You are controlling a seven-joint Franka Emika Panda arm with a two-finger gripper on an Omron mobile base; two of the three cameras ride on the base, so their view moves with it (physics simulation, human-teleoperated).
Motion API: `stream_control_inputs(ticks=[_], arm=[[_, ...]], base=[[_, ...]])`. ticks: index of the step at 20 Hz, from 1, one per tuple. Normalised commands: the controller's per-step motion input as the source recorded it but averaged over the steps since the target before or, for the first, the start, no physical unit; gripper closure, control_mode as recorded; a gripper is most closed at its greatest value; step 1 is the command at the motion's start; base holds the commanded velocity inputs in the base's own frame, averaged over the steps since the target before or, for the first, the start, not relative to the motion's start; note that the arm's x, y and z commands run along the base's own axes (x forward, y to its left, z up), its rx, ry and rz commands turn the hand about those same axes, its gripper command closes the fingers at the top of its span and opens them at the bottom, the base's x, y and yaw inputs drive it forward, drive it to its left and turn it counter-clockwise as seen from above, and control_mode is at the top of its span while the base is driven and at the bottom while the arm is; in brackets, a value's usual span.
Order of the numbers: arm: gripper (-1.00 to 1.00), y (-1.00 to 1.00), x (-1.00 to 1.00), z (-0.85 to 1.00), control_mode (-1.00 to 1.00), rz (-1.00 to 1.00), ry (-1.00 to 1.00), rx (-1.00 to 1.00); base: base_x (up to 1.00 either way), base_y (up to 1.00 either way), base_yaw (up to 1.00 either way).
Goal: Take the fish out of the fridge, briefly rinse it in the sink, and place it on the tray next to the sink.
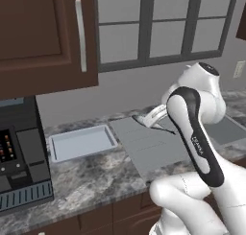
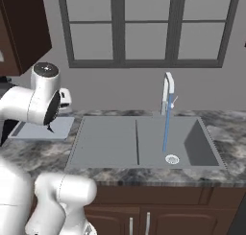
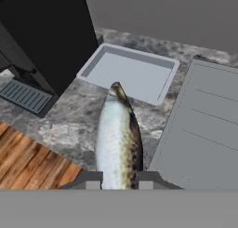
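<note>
Two fingertips of the gripper [image 3: 119, 181] pinch the fish [image 3: 118, 136]. Ahead lies the tray [image 3: 128, 72], its rim unobstructed; no legible writing.

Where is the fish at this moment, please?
In the hand view, the slender grey-and-brown fish is held in the pincer, above the speckled stone counter, its tip pointing toward the shallow grey-blue rectangular tray, left of the ribbed grey drainboard.
</note>
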Motion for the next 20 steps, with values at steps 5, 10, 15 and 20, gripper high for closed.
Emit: stream_control_inputs(ticks=[5,10,15,20], arm=[[1.00,0.45,0.98,-0.31,-1.00,0.04,0.04,0.13],[1.00,0.40,0.59,-0.14,-1.00,0.00,0.00,-0.05],[1.00,0.52,0.63,-0.29,-1.00,0.00,0.05,0.01],[1.00,0.52,0.55,-0.27,-1.00,0.00,0.00,0.00]], base=[[0.00,0.00,0.00],[0.00,0.00,0.00],[0.00,0.00,0.00],[0.00,0.00,0.00]])
